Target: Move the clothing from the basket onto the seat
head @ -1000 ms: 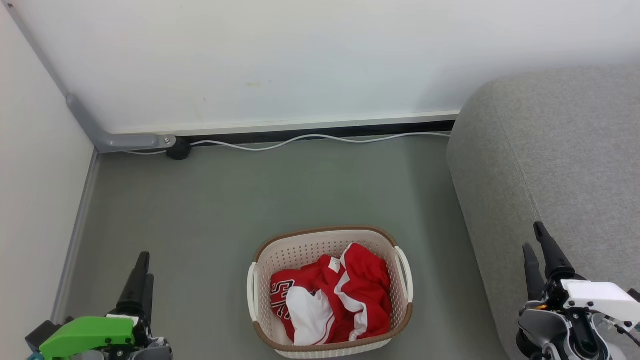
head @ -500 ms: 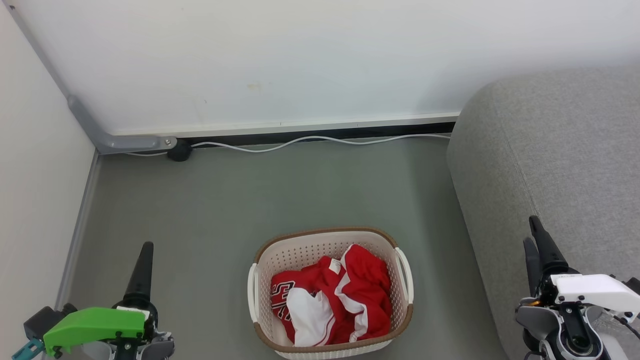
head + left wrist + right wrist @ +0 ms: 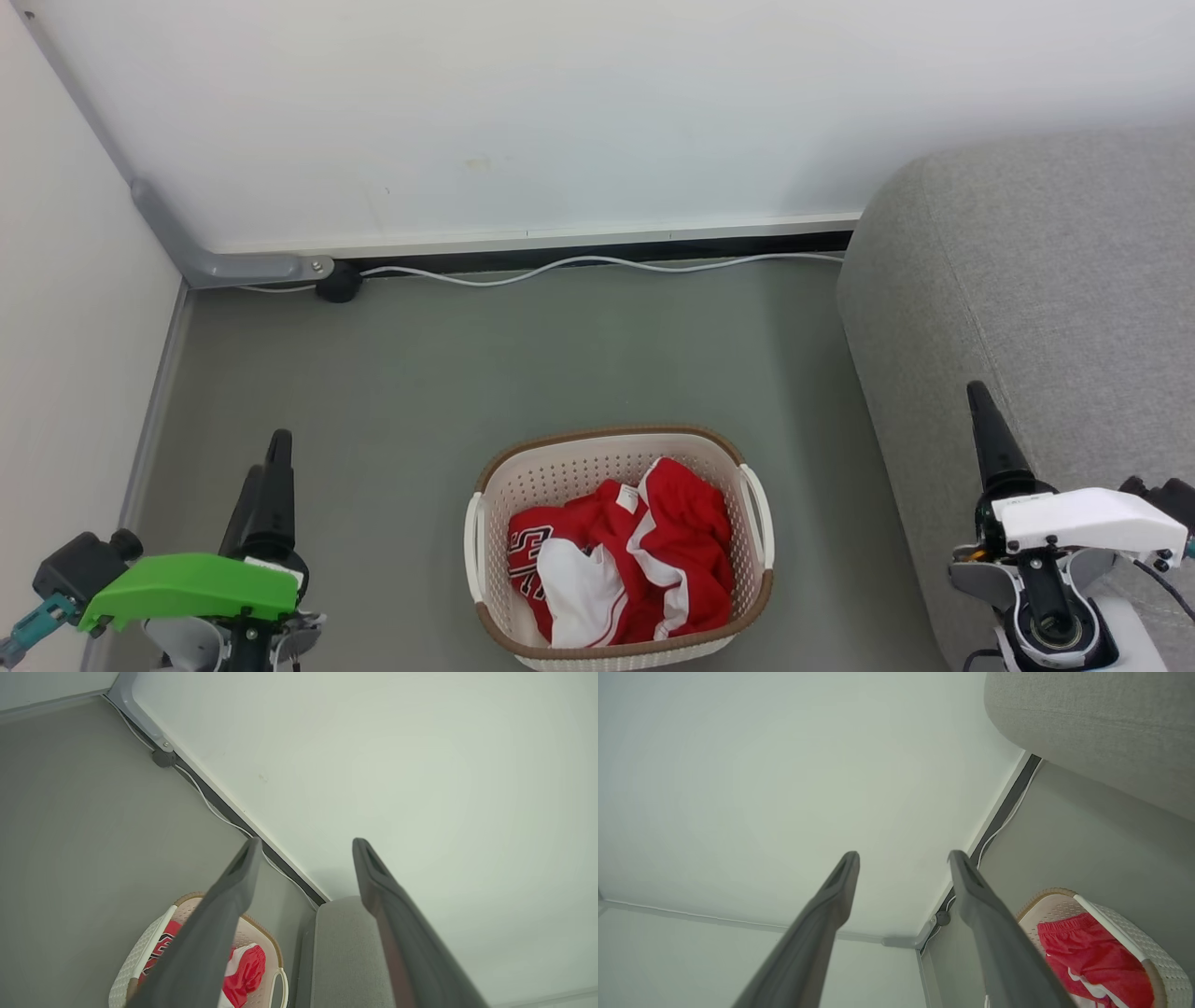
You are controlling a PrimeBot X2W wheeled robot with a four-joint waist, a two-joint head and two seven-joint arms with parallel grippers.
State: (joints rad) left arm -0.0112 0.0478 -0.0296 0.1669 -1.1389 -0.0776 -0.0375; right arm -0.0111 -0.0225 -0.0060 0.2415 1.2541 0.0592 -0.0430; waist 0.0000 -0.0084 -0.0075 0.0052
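- Finds the clothing (image 3: 644, 560) heaped inside the basket (image 3: 560, 471), with none of it on the seat (image 3: 1046, 280), so judges the task as not yet begun
- Places the basket on the grey floor (image 3: 467, 373), between the two arms and near the seat's rounded end, likely so that either arm can reach in and carry across a short way
- Sets the left gripper (image 3: 266, 462) low at the left, well apart from the basket, fingers pointing up the head view, with jaws spread wide and nothing between them in the left wrist view
- Sets the right gripper (image 3: 978, 401) against the seat's side in the head view, though cannot tell whether touching, with jaws parted wide and empty in the right wrist view, seemingly ready for a reach
- Reads the clothing as thin, soft red fabric, crumpled in loose folds, with white panels, white trim edged in red stripes and black-and-white lettering at the heap's left side
- Notes a small white tag (image 3: 625, 497) near the top of the heap
- Expects the fabric to droop and trail when lifted, so calls for a pinch on a raised fold and a lift that clears the brown rim (image 3: 607, 433)
- Spots a white cable (image 3: 560, 266) along the foot of the wall (image 3: 560, 121), well apart from basket and arms
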